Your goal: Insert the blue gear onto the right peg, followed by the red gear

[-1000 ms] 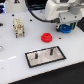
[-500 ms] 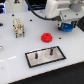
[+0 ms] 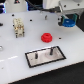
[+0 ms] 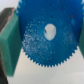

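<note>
The gripper (image 3: 67, 22) is hanging above the white table (image 3: 15, 57) near the exterior view's upper right, and its fingers are clamping the blue gear (image 4: 47, 35), which is showing there as a small blue patch (image 3: 67, 22) under the arm's white body. In the wrist view the gear is filling most of the picture, its toothed rim and pale centre hole facing the camera, with a green finger pad (image 4: 10, 45) pressing against one side of it and a second pad showing at the opposite edge. The red gear (image 3: 46, 36) is lying flat on the table, well apart from the gripper and toward the exterior view's left of it. The grey plate (image 3: 45, 56) is sitting nearer the camera, just beyond the red gear, and the right peg (image 3: 50, 50) is standing upright on it, bare, with the shorter pin (image 3: 36, 56) to the exterior view's left
</note>
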